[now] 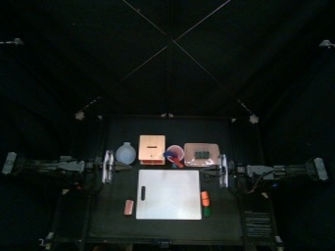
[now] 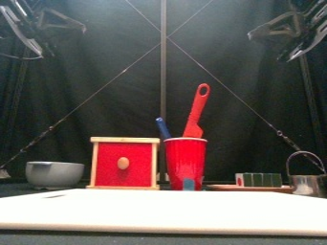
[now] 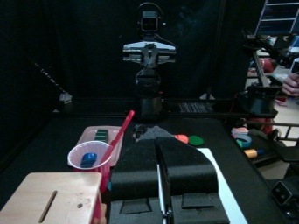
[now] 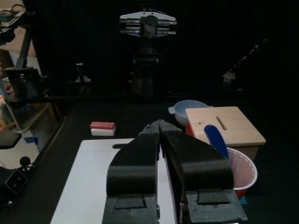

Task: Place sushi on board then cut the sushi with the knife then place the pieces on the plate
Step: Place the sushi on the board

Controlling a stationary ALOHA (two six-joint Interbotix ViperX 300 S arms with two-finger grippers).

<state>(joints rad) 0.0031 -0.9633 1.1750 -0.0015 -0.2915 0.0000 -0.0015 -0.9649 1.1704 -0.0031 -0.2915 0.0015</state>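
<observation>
The black bench (image 1: 105, 221) holds everything. One arm rests at each side of it, at 9 o'clock and at 3 o'clock. The left end effector (image 3: 158, 147) is closed and holds nothing. The right end effector (image 4: 162, 131) is closed too, and it is empty.

The white board (image 1: 170, 193) lies flat in the middle of the bench, with nothing on it. Behind it, a row of things goes from 11 o'clock to 1 o'clock.

The wooden box (image 2: 125, 163) with the red front stands at 12 o'clock. The pink tray (image 2: 224, 188) lies at 1 o'clock. The blue-grey bowl (image 2: 54, 173) sits at 11 o'clock, next to the box. The red cup (image 2: 185, 163) stands between the box and the tray. The metal cutter (image 2: 307, 182) is near the tray.

The dark green sushi (image 2: 262, 179) sits on the tray, not on the board. The red knife (image 2: 198, 110) and the blue knife (image 2: 163, 127) stick up out of the cup.

A small pink toy (image 1: 128, 206) lies just beside the board at 8 o'clock. A small orange and green toy (image 1: 206, 200) lies just beside it at 4 o'clock.
</observation>
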